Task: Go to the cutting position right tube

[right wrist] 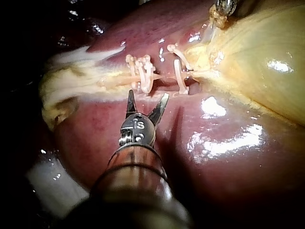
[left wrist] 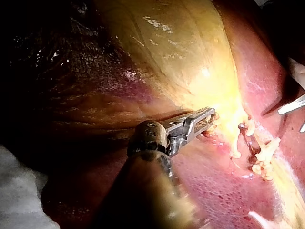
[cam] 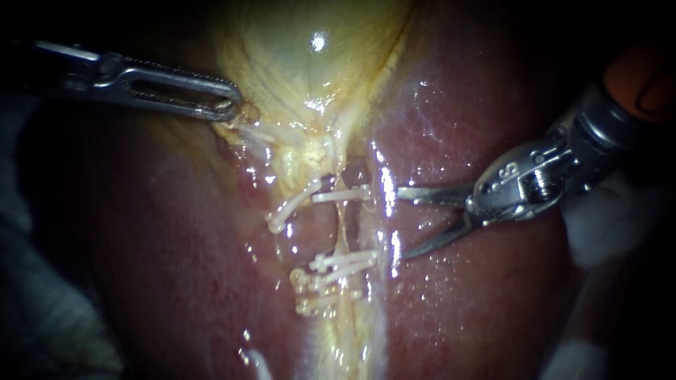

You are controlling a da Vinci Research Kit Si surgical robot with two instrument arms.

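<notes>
My right instrument has two thin blades, and they stand wide apart with nothing between them. The blade tips point at the tube and sit just beside it, over the wet red liver. I cannot tell if the tips touch the liver. The tube is a thin pale string. It runs down the middle of the liver from the narrow end of the gallbladder. White clips cross it: an upper clip near the top blade, and a bunch of lower clips near the bottom blade. The bare bit of tube lies between them. One more white clip sits slanted just past the upper one, on the far side from the blades. My left instrument has its jaws pinched on the yellow skin at the gallbladder's lower edge, well apart from the blades. The gallbladder is yellow and shiny. Some white cloth shows past the liver's edge, and all around is dark.
</notes>
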